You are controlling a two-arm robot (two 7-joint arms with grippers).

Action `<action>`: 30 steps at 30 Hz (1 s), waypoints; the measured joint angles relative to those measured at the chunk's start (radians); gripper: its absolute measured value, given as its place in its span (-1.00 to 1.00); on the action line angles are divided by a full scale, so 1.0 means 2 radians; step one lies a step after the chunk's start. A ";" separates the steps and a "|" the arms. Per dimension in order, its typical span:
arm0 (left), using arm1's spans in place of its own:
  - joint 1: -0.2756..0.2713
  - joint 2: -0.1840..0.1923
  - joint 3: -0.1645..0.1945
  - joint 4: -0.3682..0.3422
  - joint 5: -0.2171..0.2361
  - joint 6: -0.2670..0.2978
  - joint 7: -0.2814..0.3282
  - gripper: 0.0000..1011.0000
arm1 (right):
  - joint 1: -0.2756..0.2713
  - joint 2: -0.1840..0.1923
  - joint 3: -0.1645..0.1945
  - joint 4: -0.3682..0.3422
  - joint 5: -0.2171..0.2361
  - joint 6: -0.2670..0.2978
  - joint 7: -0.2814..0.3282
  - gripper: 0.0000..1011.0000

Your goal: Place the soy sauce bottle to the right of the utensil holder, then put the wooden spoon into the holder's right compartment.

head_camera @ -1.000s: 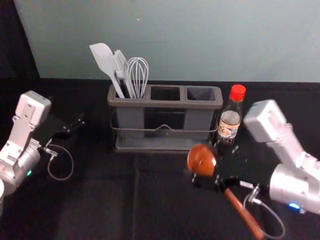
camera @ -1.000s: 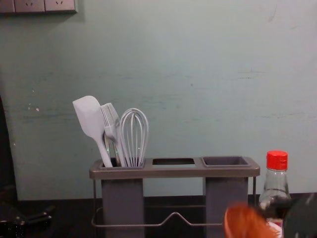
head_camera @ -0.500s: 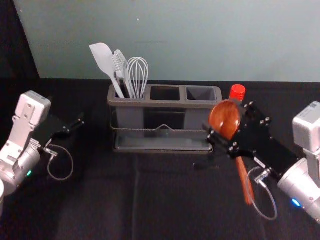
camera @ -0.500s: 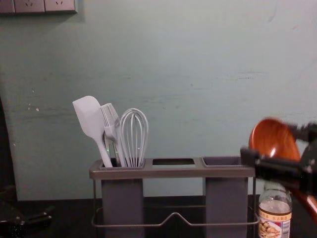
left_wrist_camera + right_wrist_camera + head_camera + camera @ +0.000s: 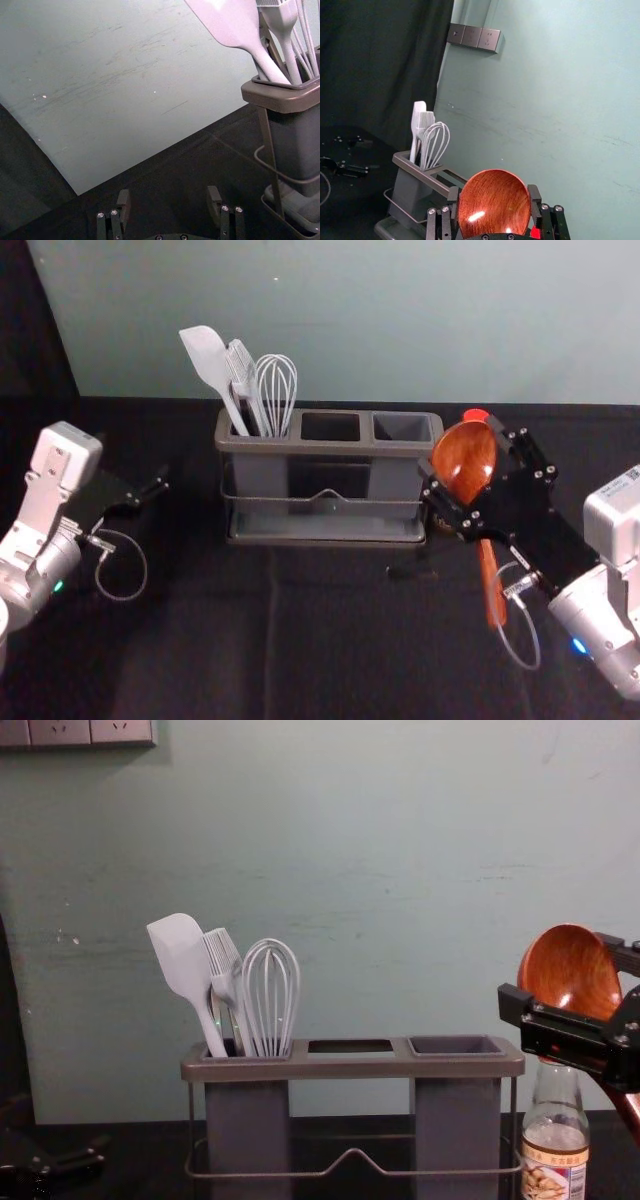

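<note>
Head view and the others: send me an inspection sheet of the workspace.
surface: black cloth, creased
job's things: grey three-compartment utensil holder upright; clear-glass, red-capped soy sauce bottle at its right; reddish-brown wooden spoon raised
clutter: small dark patch before holder, unidentified
grippers: right pincer closed on spoon; left pincer open, parked left
cables: thin grey left loop, right loop, by the arms
surroundings: pale green wall, purplish-grey sockets, black curtain

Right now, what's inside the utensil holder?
In the left compartment: spatula, brush and whisk, lower ends hidden. Nothing pokes out of the middle opening or right compartment, whose floor is hidden.
</note>
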 joint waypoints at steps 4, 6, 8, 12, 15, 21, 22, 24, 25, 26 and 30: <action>0.000 0.000 0.000 0.000 0.000 0.000 0.000 0.99 | 0.000 0.001 0.000 0.000 0.002 0.000 0.001 0.66; 0.000 0.000 0.000 0.000 0.000 0.000 0.000 0.99 | 0.000 0.002 0.000 0.000 0.003 0.000 0.001 0.66; 0.000 0.000 0.000 0.000 0.000 0.000 0.000 0.99 | 0.000 0.002 0.000 0.000 0.004 0.000 0.001 0.65; 0.000 0.000 0.000 0.000 0.000 0.000 0.000 0.99 | 0.000 0.002 0.000 0.000 0.004 0.000 0.002 0.65; 0.000 0.000 0.000 0.000 0.000 0.000 0.000 0.99 | 0.000 0.001 0.001 -0.001 0.002 0.000 0.001 0.66; 0.000 0.000 0.000 0.000 0.000 0.000 0.000 0.99 | -0.003 -0.004 0.015 -0.007 0.003 -0.050 -0.003 0.66; 0.000 0.000 0.000 0.000 0.000 0.000 0.000 0.99 | -0.001 -0.006 0.017 -0.007 0.004 -0.059 -0.003 0.66; 0.000 0.000 0.000 0.000 0.000 0.000 0.000 0.99 | 0.007 -0.010 0.019 -0.003 0.009 -0.079 -0.002 0.65; 0.000 0.000 0.000 0.000 0.000 0.000 0.000 0.99 | 0.010 -0.011 0.019 -0.001 0.011 -0.085 -0.001 0.66; 0.000 0.000 0.000 0.000 0.000 0.000 0.000 0.99 | 0.019 -0.013 0.019 0.005 0.018 -0.098 0.005 0.66; 0.000 0.000 0.000 0.000 0.000 0.000 0.000 0.99 | 0.046 -0.019 0.013 0.029 0.042 -0.122 0.025 0.66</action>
